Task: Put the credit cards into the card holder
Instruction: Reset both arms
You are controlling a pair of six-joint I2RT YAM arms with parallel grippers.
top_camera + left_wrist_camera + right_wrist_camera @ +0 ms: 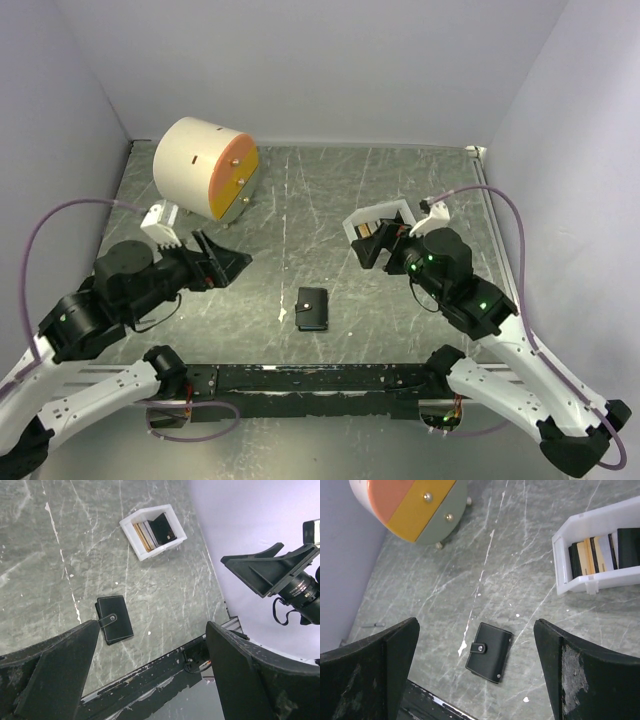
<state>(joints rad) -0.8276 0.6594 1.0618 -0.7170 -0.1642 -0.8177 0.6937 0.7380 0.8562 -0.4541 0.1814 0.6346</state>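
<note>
Left end effector (150, 630) and right end effector (476, 622) both hang wide open, empty. Bench (330, 200) has the white tray (559, 565) on the right side, card holder (489, 652) snapped shut mid-bench, credit cards (592, 555) on edge in the tray. I'd pin the holder and pop its strap first.

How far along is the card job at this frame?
Done: nothing visible; the small black snap-strap card holder lies shut on the table, its inside hidden. In hand: nothing; the left end effector and right end effector are open and empty. Left: thin credit cards stand in the white plastic tray.
</note>
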